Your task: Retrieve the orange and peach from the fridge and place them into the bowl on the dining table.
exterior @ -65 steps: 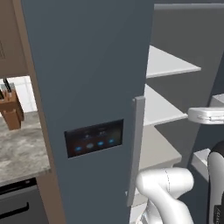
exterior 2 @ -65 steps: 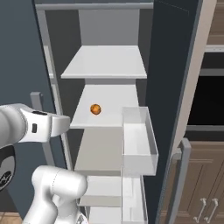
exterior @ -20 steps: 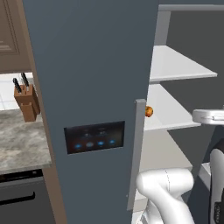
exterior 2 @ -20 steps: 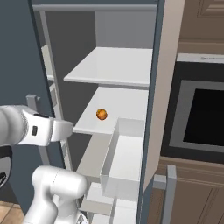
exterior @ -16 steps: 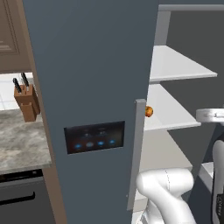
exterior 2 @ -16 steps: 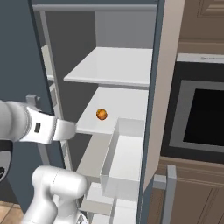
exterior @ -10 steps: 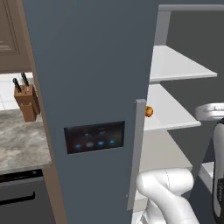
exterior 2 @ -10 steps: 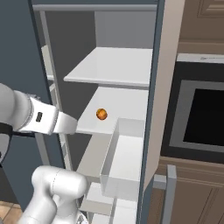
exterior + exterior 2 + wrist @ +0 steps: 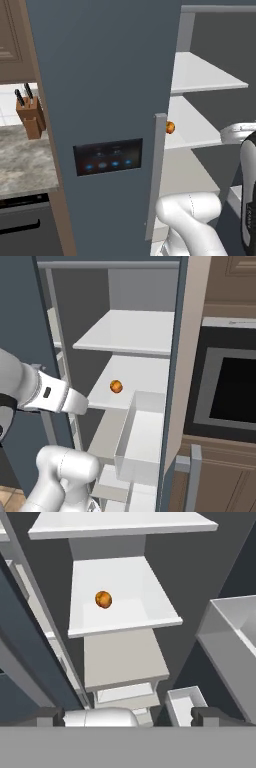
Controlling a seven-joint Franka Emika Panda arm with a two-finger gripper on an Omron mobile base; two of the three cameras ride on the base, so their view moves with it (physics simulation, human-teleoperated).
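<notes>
The fridge (image 9: 105, 90) stands open, and its slate-blue door with the dark lit panel (image 9: 107, 157) takes up most of the left base view. The orange (image 9: 116, 386) lies alone on the middle pale shelf (image 9: 130, 381); it peeks past the door's edge as the orange (image 9: 170, 127) and sits up and left of centre as the orange (image 9: 103, 599). My gripper (image 9: 131, 716) is open, well short of the shelf, its dark fingertips (image 9: 49, 716) wide apart with nothing between them. The peach, the bowl and the dining table are out of view.
A pale door bin (image 9: 142, 436) juts out just right of the shelves. A built-in oven (image 9: 230, 386) sits in brown cabinets to the right. To the fridge's left, a knife block (image 9: 30, 117) stands on a marble counter (image 9: 22, 165). Another shelf (image 9: 130, 331) lies above the orange.
The base has driven, so both base views shifted, the left one to show more of the fridge's inside. In the last second the arm's forearm has swung up and towards the shelves; the gripper stays open.
</notes>
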